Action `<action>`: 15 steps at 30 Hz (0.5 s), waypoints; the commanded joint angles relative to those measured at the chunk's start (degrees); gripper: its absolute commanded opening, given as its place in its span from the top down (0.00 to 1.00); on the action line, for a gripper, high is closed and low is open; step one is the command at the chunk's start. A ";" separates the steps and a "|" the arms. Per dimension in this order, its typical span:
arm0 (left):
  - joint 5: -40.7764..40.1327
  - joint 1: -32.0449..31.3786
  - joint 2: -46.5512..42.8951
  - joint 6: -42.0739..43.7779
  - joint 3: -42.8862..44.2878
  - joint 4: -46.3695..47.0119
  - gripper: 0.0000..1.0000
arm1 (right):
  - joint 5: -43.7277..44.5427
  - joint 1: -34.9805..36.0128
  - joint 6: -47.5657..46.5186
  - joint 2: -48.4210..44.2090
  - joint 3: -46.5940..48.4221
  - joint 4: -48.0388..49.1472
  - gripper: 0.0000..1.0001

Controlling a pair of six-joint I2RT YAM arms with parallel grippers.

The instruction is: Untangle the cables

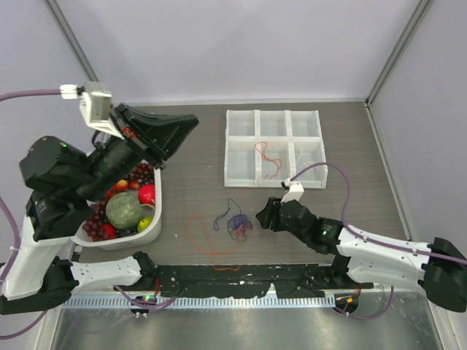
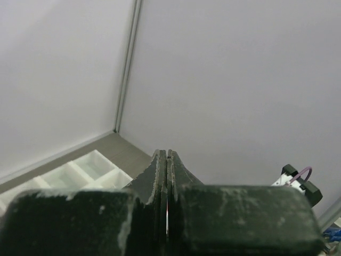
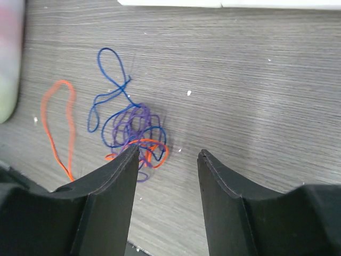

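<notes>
Top external view shows the knotted clump of dark blue, purple and orange-red cables [image 1: 237,224] lying on the grey wood-grain table [image 1: 365,146], near the middle. A loose orange-red cable loop [image 1: 197,237] lies just to its left. Another thin orange-red strand [image 1: 268,157] sits in a middle compartment of the white plastic divided tray [image 1: 275,111] farther back. The right gripper [image 1: 261,216] is low, just right of the clump. The left gripper [image 1: 193,120] is raised above the white bowl of fruit [image 1: 157,211] at the left.

Left wrist view shows none of the cables. It gives the left gripper [image 2: 167,153] with its two black fingers pressed together on nothing, a corner of the tray [image 2: 80,170], part of the right arm and pale walls.

Right wrist view separates the strands: the clump [image 3: 136,128], a blue loop [image 3: 109,69] trailing from it, and the orange-red loop [image 3: 56,122] apart at the left. The right gripper [image 3: 168,152] has its fingers spread. One tip overlaps the clump's edge; it is above the clump, not touching it.
</notes>
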 commanded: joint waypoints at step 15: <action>-1.34 -0.18 -5.13 -19.93 -54.98 3.86 0.51 | -7.70 0.03 3.41 0.41 0.37 4.02 0.50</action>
